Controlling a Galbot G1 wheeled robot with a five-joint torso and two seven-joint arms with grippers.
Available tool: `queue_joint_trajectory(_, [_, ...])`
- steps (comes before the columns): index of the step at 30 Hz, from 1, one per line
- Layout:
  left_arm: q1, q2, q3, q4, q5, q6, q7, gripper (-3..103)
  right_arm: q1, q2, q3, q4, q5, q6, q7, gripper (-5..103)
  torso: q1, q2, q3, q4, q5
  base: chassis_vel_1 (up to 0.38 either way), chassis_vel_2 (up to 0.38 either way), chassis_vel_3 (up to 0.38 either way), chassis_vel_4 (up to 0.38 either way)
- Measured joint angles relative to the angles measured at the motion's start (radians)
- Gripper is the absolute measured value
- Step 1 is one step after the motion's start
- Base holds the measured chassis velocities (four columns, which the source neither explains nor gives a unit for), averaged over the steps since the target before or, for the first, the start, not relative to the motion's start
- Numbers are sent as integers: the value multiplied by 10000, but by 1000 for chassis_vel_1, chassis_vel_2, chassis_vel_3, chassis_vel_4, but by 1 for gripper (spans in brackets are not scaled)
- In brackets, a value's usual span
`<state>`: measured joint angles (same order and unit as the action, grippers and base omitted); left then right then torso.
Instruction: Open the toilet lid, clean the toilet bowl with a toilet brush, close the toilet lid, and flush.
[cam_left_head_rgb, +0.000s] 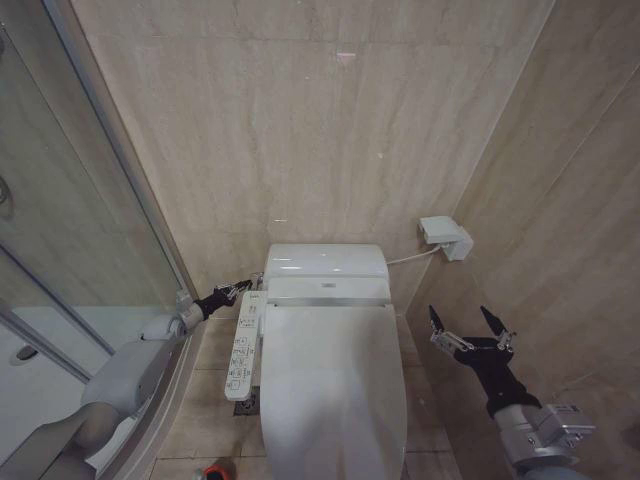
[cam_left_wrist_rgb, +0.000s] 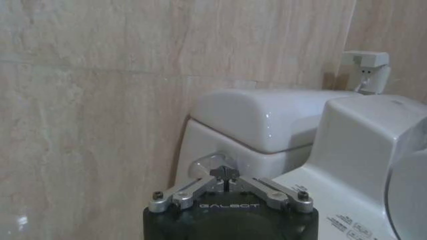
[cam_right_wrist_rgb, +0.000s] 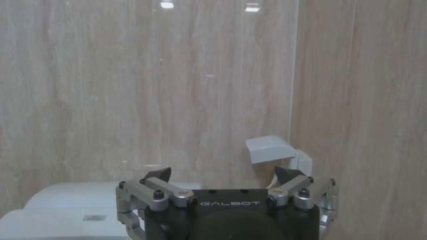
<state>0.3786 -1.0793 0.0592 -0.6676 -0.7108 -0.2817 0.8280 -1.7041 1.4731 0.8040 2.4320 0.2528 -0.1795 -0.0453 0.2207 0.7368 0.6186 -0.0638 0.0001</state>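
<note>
Beige marble-look tiled walls (cam_left_head_rgb: 300, 130) meet in a corner at right. Glass shower screen (cam_left_head_rgb: 60, 220) at left. Small white wall box (cam_left_head_rgb: 445, 238) far right. Beige floor tiles (cam_left_head_rgb: 205, 420) below.

I saw the room evenly and softly lit from above, with two small ceiling-light reflections glaring on the glossy wall (cam_right_wrist_rgb: 207, 75) in the right wrist view and pale sheen on the lid (cam_left_head_rgb: 335, 390) and tank (cam_left_head_rgb: 325, 262) in the head view. Shadows were faint, darkest on the floor (cam_left_head_rgb: 205, 420) beside the bowl. The left wrist view looked soft and hazy, its near gripper (cam_left_wrist_rgb: 225, 174) slightly blurred, and straight wall lines leaned outward toward the head view's edges.
</note>
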Motion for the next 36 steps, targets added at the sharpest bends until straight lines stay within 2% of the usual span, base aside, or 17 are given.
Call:
queue_joint_trajectory(9, [80,-217,-31,78,128,5,-1,0,0,0,0,0,0,0,0,100,0,0,0,4,-2,0,0,0,0])
queue_joint_trajectory(15, [140,-189,-62,111,144,-2,7,0,0,0,0,0,0,0,0,100,-1,1,-1,-3,-1,0,0,0,0])
queue_joint_trajectory(36, [139,-287,-149,481,143,47,-77,0,0,0,0,0,0,0,0,100,1,0,2,0,-2,0,0,0,0])
